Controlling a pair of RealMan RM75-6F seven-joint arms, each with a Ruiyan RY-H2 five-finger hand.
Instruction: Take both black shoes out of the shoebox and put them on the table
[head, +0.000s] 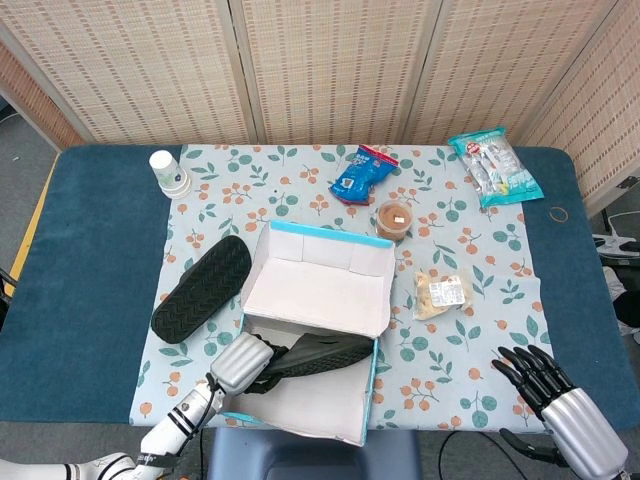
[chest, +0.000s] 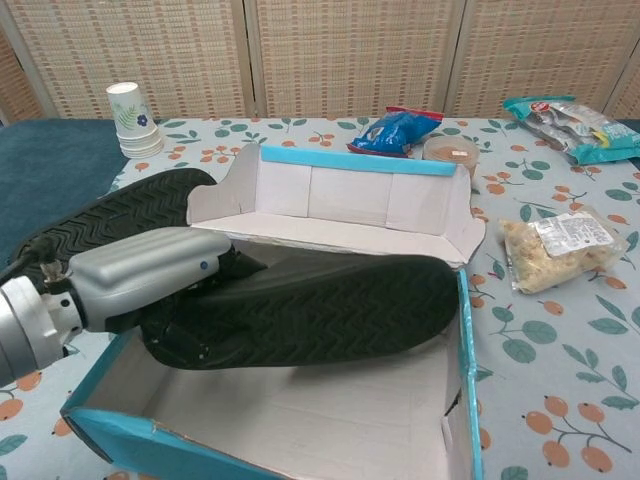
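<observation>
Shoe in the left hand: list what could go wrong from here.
1. The left hand grips the black shoe at its heel end only, so the long toe end may sag or twist loose.
2. The toe sits close to the shoebox right wall and could catch, dragging the box.
3. The other shoe lies just left of the box, crowding the set-down spot.

Bright, even light, soft shadows, both views sharp.
</observation>
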